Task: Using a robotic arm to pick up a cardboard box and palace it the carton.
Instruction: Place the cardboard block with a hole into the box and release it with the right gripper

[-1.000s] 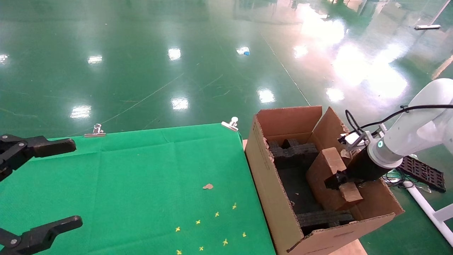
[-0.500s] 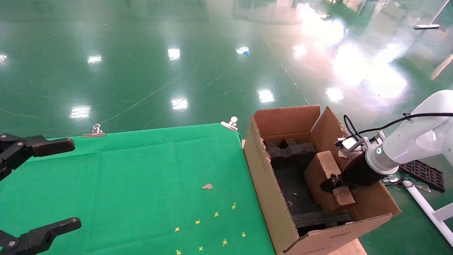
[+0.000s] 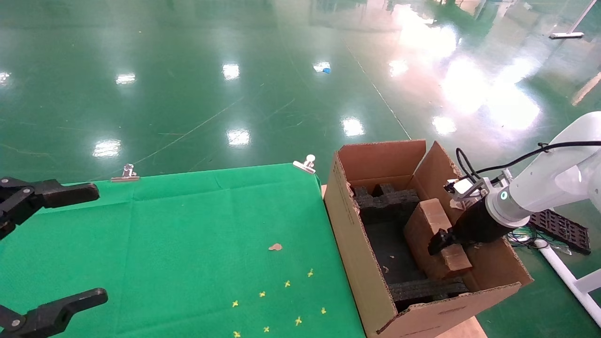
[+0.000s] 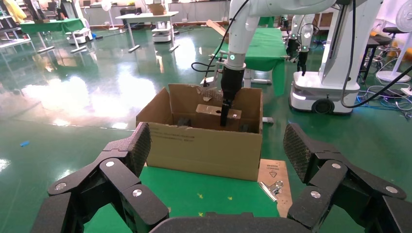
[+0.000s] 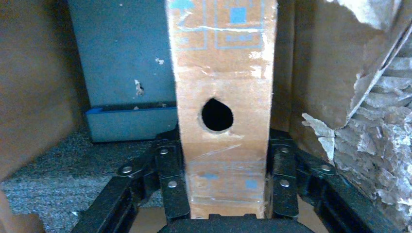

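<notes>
The carton (image 3: 350, 234) stands open at the right end of the green table, with black foam blocks (image 3: 387, 202) inside. The white robotic arm (image 3: 540, 192) reaches into it from the right. My right gripper (image 3: 441, 241) is opening around the cardboard box (image 3: 425, 225), which stands on edge, tilted, inside the carton between the foam blocks. In the right wrist view the fingers (image 5: 170, 165) are opening at both flat sides of the box (image 5: 221, 73) below its round hole. My left gripper (image 3: 101, 242) is open and empty at the table's left; its view shows the carton (image 4: 194, 155) far off.
The green cloth (image 3: 188, 244) bears yellow cross marks (image 3: 286, 284) and a small cardboard scrap (image 3: 275, 247). Binder clips (image 3: 306, 164) hold its far edge. A black tray (image 3: 561, 230) and white frame (image 3: 568, 277) lie on the floor right of the carton.
My right gripper has lowered the cardboard box a little deeper into the carton and slightly leftward. The left gripper has not moved.
</notes>
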